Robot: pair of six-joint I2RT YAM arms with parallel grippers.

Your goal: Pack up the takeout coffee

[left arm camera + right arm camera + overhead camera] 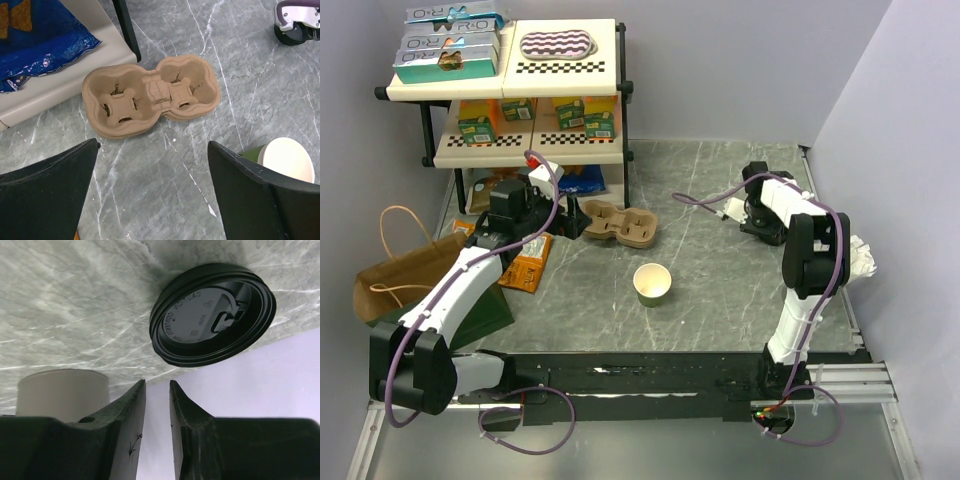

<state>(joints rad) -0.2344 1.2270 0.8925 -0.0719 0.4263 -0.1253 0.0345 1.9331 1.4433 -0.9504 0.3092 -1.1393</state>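
Observation:
The takeout coffee, a green paper cup (652, 284) with a cream inside, stands lidless in the middle of the table; its rim (288, 159) peeks out behind my left gripper's right finger. A round black lid (212, 315) lies flat on the table at the back right. My right gripper (157, 385) hovers just short of the lid, its jaws a narrow gap apart with nothing between them. My left gripper (152, 150) is wide open over bare table, just in front of the brown pulp carrier (150, 95), which is empty.
A three-tier shelf (505, 75) with boxes stands at the back left, a blue packet (40, 40) at its foot. A brown paper bag (395, 275) lies left of my left arm, an orange packet under the arm. A pale cup stack (62, 392) is beside my right gripper.

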